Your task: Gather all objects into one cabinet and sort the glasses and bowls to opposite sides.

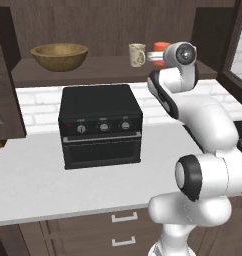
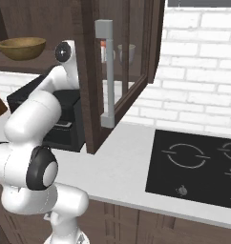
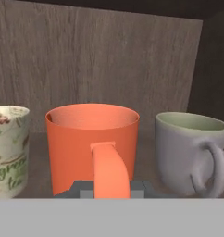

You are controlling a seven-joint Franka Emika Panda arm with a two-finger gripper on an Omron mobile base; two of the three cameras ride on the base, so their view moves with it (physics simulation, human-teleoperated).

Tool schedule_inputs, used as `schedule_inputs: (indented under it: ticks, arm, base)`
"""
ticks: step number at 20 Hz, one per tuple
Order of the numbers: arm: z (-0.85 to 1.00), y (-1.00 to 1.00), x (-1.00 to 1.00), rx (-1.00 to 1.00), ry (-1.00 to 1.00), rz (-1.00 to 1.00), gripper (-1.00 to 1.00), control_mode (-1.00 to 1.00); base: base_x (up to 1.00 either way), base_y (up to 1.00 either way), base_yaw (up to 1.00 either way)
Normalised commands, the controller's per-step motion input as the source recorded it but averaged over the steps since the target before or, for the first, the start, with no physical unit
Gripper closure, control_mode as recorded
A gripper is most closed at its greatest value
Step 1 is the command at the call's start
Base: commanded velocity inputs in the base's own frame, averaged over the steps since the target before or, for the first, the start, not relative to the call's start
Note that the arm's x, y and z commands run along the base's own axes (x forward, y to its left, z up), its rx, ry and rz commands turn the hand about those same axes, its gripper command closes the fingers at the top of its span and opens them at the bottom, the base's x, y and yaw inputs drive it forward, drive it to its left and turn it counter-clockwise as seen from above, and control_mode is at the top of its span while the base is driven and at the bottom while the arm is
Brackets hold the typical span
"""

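Note:
The orange mug (image 3: 91,146) stands on the cabinet shelf (image 1: 108,68) between the cream patterned mug (image 3: 7,148) and the grey mug (image 3: 188,150). Its handle faces me, and my gripper (image 3: 106,190) is shut on that handle, with the grey fingers (image 3: 79,189) on either side. In the left base view the cream mug (image 1: 137,54) and a bit of the orange mug (image 1: 157,52) sit at the shelf's right, partly behind my wrist. The wide tan wooden bowl (image 1: 59,55) rests at the shelf's left end. Through the door glass the orange mug (image 2: 103,50) and grey mug (image 2: 127,52) show.
A black toaster oven (image 1: 100,125) stands on the white counter (image 1: 33,185) right under the shelf. The cabinet door (image 2: 122,71) with its long grey handle (image 2: 107,71) hangs open to my right. A black cooktop (image 2: 198,162) lies further right.

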Motion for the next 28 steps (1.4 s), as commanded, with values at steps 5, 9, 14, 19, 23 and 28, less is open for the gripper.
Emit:
schedule_inputs:
  ticks: [5, 9, 14, 19, 23, 28]
  arm:
    - [-0.04, -0.01, 0.09, 0.0, -0.09, 0.0, 1.0, -1.0]
    - [-0.01, -0.01, 0.0, 0.0, -0.03, 0.0, 1.0, -1.0]
    - [0.0, 0.0, 0.0, 0.0, 0.19, 0.0, 1.0, -1.0]
    - [-0.08, 0.0, 0.03, 0.0, 0.09, 0.0, 1.0, -1.0]
    - [-0.28, 0.0, 0.11, 0.0, -0.05, 0.0, 1.0, -1.0]
    - [-0.4, 0.0, 0.02, 0.0, -0.08, 0.05, 1.0, -1.0]
  base:
    - [0.0, 0.0, 0.0]
    - [0.0, 0.0, 0.0]
    - [0.0, 0.0, 0.0]
    - [0.0, 0.0, 0.0]
    - [0.0, 0.0, 0.0]
    - [0.0, 0.0, 0.0]
